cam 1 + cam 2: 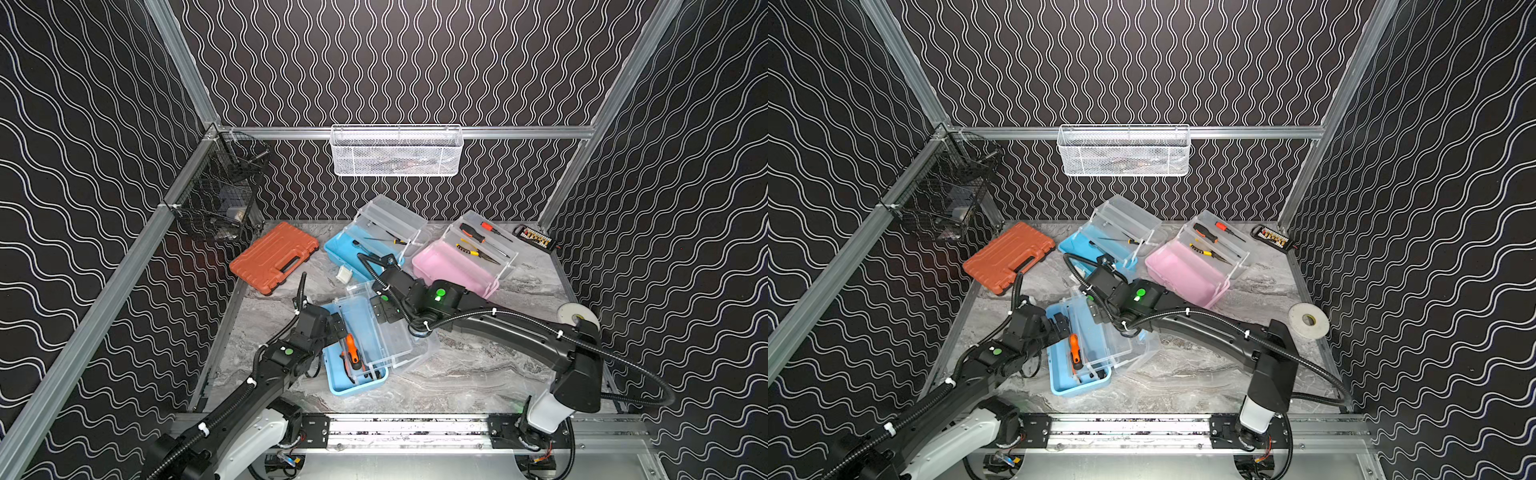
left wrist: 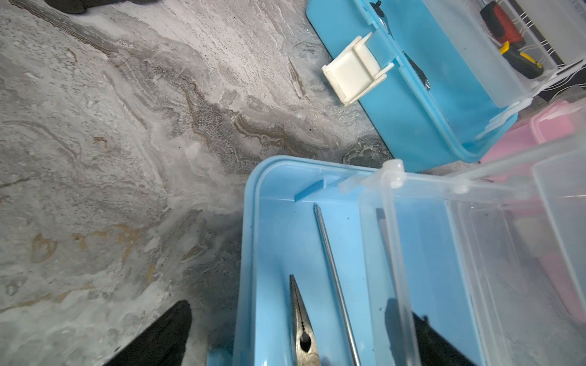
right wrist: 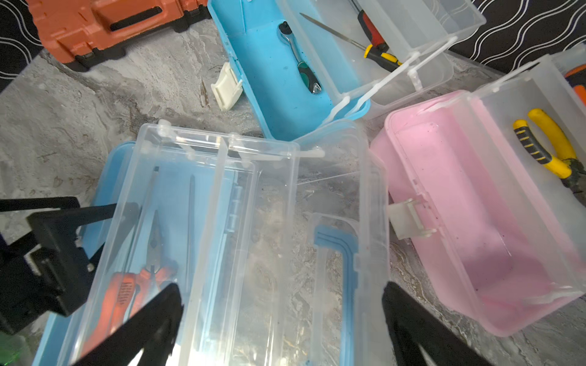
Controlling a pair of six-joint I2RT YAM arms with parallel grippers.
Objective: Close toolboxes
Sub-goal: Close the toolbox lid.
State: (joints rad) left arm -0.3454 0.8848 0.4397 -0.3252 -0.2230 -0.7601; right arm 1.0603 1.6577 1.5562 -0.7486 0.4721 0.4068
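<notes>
Now both pincers gape wide and hold nothing: the left gripper [image 2: 285, 320] straddles the wall of the near blue toolbox [image 1: 357, 384] at lower centre, and the right gripper [image 3: 280, 293] hangs over its clear lid [image 3: 285, 221]. Further up, the second blue toolbox [image 1: 345, 249] and the pink toolbox [image 1: 453, 266] lie open on the grey marbled table [image 1: 478, 374], between black wavy-lined walls [image 1: 415, 62].

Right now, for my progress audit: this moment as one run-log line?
pink toolbox, far blue toolbox, near blue toolbox: open | left gripper: open, astride its wall | right gripper: open, above its lid
</notes>
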